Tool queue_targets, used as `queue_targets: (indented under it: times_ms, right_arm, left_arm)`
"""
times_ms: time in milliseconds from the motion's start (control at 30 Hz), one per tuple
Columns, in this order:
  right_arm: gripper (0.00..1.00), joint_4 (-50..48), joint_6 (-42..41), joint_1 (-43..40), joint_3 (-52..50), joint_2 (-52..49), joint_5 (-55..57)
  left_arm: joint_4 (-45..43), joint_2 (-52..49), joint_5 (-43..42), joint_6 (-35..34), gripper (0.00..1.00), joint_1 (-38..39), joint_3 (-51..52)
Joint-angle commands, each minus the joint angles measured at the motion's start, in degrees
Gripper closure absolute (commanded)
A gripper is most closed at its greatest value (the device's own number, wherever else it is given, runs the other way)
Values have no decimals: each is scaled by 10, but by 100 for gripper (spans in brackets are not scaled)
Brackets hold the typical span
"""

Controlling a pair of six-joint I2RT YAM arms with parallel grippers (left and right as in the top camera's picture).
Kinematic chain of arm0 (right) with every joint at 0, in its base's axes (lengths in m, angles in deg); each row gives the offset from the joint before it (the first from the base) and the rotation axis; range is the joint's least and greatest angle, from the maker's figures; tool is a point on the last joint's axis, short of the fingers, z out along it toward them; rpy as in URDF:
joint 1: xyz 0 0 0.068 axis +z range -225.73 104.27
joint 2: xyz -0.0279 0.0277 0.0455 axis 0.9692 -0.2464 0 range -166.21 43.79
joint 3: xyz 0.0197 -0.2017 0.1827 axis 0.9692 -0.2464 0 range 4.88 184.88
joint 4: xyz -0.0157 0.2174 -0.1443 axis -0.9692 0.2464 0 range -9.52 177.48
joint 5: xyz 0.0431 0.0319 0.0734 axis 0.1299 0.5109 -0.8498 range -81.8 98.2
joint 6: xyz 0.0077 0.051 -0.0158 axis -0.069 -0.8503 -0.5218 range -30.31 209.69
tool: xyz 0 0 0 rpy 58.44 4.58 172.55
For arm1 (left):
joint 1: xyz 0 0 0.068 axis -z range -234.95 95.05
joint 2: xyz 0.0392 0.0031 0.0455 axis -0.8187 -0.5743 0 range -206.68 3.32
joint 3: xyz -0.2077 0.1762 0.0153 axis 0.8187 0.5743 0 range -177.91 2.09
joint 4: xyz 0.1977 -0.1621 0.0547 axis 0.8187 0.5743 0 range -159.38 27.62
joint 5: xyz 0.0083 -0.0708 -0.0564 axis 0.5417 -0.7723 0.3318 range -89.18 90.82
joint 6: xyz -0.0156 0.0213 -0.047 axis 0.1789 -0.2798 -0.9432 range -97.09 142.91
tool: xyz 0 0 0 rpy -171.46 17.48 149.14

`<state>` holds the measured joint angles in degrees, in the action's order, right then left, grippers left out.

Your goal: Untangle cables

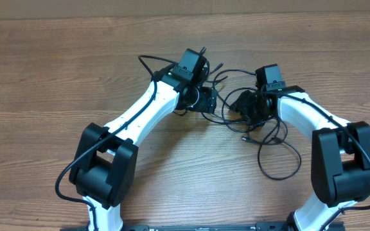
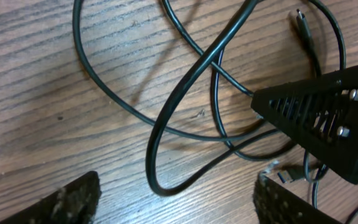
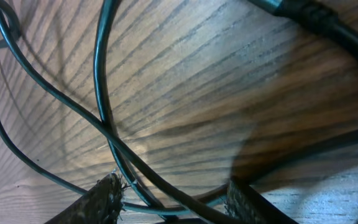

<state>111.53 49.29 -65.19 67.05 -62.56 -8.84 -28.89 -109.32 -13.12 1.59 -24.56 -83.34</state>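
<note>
cables: the thin black flexible cables (image 1: pixel 227 109) are bunched mid-way across the brown wood-grain table (image 1: pixel 56 64), right between our two arms
left gripper: left gripper (image 2: pixel 176 208) is spread wide, holding nothing
right gripper: right gripper (image 3: pixel 176 202) is partly spread, with cords crossing the gap but not pinched as far as we can see
key bit: one loop (image 2: pixel 157 180) bends just ahead of the left jaws and runs away up-right, but we'd say right is nearer
</note>
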Motion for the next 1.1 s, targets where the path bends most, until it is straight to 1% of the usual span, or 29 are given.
queue_targets:
  times_ms: [0, 100, 400, 500, 667, 733, 800, 867, 933, 1000, 1067]
  right_arm:
    - [46, -6, -7, 1, -17, 4, 57]
    - [44, -11, -7, 1, -29, 4, 88]
    - [44, -12, -8, 1, -30, 4, 89]
    - [44, -12, -8, 1, -30, 4, 89]
    - [43, -14, -8, 1, -30, 4, 89]
    - [42, -15, -8, 1, -30, 4, 89]
    - [42, -15, -8, 1, -30, 4, 89]
    - [43, -15, -8, 1, -30, 4, 89]
    - [42, -15, -8, 1, -30, 4, 89]
    - [42, -15, -8, 1, -30, 4, 89]
    - [42, -15, -8, 1, -30, 4, 89]
  left_arm:
    - [-8, -5, 10, -10, 19, 5, 17]
    - [-29, -5, 10, -10, 19, 4, 35]
    - [-120, -5, 10, -32, 18, 6, 89]
    - [-154, -5, 10, -32, 14, 9, 101]
    - [-205, -5, 10, -32, 13, 17, 123]
    - [-215, -5, 10, -32, 14, 20, 128]
    - [-223, -5, 11, -31, 20, 24, 132]
    - [-228, -5, 14, -31, 22, 27, 134]
    - [-228, -5, 26, -31, 21, 28, 135]
    - [-228, -5, 39, -32, 13, 28, 137]
    - [-228, -5, 44, -31, 12, 28, 137]
